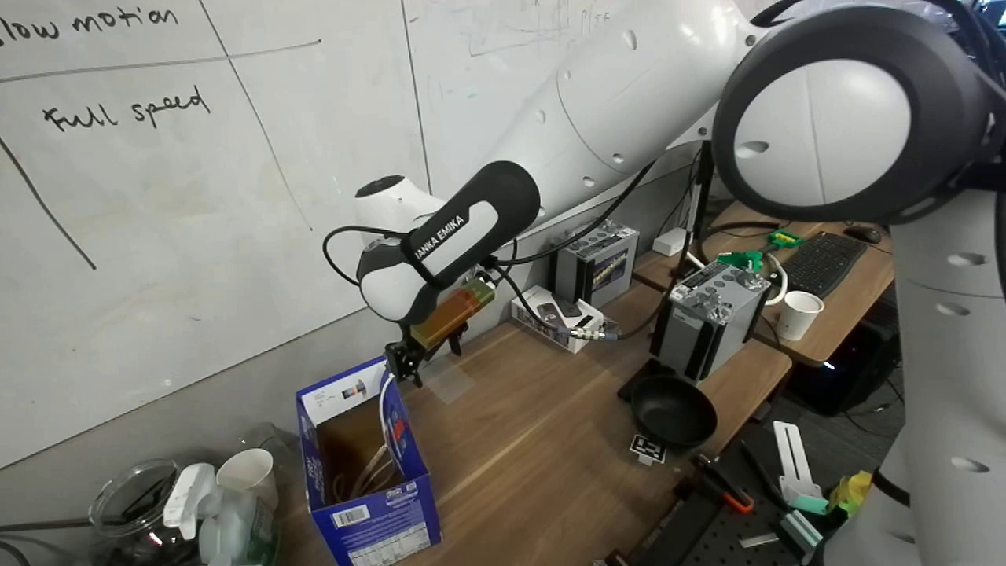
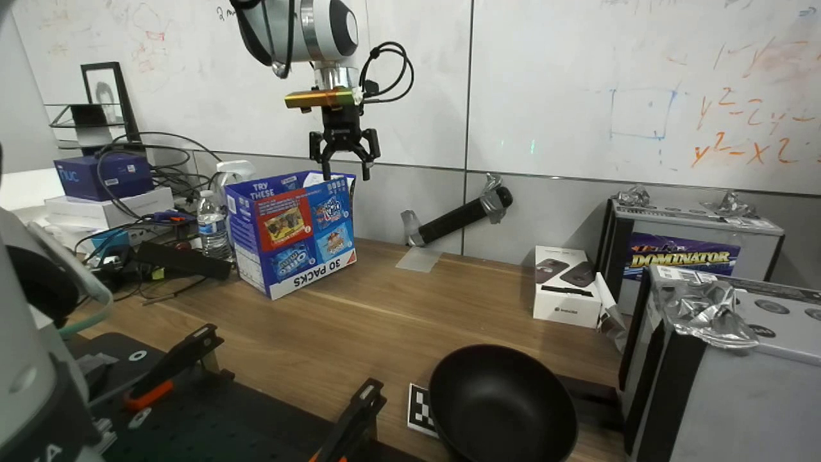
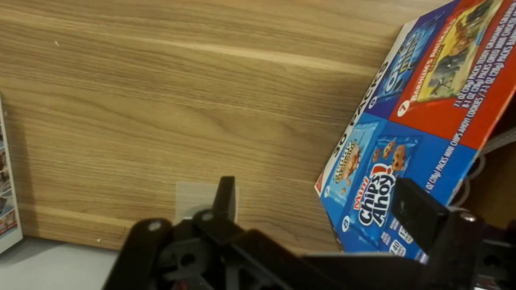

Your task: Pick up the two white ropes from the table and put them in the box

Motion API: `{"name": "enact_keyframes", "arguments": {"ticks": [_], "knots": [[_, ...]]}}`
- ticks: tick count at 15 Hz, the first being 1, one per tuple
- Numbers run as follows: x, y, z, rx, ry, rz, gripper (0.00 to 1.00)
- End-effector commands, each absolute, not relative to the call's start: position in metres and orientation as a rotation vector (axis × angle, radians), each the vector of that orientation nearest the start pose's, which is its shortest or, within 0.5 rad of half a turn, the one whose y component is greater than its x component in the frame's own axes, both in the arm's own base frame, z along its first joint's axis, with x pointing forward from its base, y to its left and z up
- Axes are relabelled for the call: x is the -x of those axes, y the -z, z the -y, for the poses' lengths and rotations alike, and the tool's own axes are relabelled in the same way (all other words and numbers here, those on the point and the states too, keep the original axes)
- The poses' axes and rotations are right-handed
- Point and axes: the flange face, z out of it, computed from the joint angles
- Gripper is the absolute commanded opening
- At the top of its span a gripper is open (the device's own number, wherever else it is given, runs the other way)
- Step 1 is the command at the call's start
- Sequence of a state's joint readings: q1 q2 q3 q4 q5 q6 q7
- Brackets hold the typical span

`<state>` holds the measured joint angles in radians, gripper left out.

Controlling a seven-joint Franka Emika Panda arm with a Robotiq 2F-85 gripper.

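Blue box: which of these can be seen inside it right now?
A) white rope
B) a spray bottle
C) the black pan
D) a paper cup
A: the wrist view shows white rope just past the rim of the box, and in an exterior view pale loops lie within its walls.

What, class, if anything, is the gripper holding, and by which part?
Nothing is held: the gripper stands open, with nothing between its fingers. White rope shows inside the box.

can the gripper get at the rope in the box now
Probably, after a small shift: the gripper is open and the rope shows through the open top of the box, whose edge, close to the gripper, may block a straight drop.
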<state>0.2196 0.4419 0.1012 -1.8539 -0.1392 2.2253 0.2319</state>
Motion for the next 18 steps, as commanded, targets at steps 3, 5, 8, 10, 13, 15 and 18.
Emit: {"name": "enact_keyframes", "arguments": {"ticks": [3,5,8,10,13,15,18], "knots": [[-0.616,-0.273,-0.17,3.163,-0.005,0.138,1.0],[-0.621,-0.261,-0.166,3.149,0.014,0.097,1.0],[-0.627,-0.253,-0.159,3.117,0.039,0.044,1.0],[-0.63,-0.251,-0.155,3.095,0.057,0.011,1.0],[-0.633,-0.248,-0.153,3.076,0.074,-0.018,1.0],[-0.635,-0.246,-0.154,3.07,0.091,-0.028,1.0],[-0.636,-0.252,-0.155,3.061,0.12,-0.035,1.0]]}}
